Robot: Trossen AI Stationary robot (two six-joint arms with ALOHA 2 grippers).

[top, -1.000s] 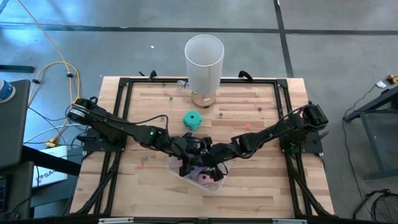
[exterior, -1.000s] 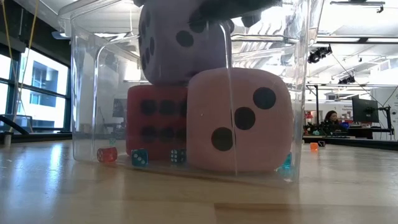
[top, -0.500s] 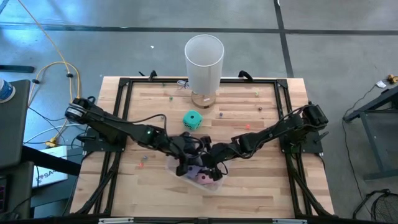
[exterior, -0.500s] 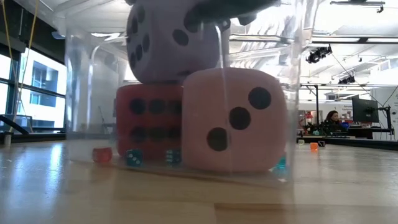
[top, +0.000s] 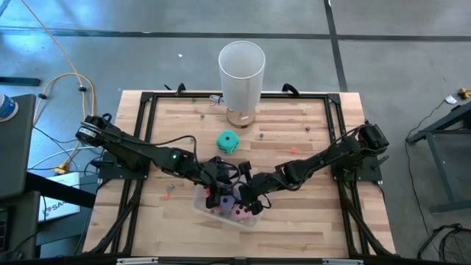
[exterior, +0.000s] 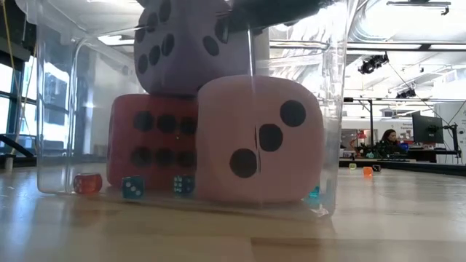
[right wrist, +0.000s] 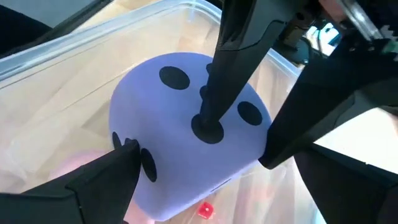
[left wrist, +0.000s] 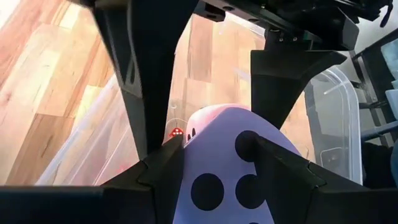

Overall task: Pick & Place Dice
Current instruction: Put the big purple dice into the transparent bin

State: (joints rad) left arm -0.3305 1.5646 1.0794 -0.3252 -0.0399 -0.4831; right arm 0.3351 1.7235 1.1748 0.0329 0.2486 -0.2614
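A clear plastic box (top: 254, 218) (exterior: 65, 109) stands near the table's middle. In it a red die (exterior: 149, 149) and a pink die (exterior: 258, 138) sit on the floor of the box. A purple die (exterior: 186, 44) (right wrist: 180, 124) lies tilted on top of them. My left gripper (top: 218, 195) (left wrist: 217, 155) is shut on the purple die. My right gripper (top: 244, 202) (right wrist: 199, 162) stands open over the box, one finger on either side of the same die. A teal-green die (top: 227, 141) rests on the table farther back. My left gripper pinches the purple die by two opposite faces (left wrist: 186, 155) between its two fingers. One finger (right wrist: 214, 93) dents a pip-marked face. The fingers slant down from the table's left. The die is tilted, with its underside on the red and pink dice. My right gripper: whether its fingers (right wrist: 121, 158) touch the purple die I cannot tell.
A tall white cylinder (top: 241, 70) stands at the far edge, behind the teal-green die. Small coloured dice (exterior: 133, 187) lie on the box floor, and beads (top: 171, 186) are scattered over the wood. A person (exterior: 384, 138) sits far off in the room.
The clear box with its dice has slid a little toward the table's left. The purple die has shifted a little with my left gripper. My right gripper has rolled about its own pointing line, staying open in place.
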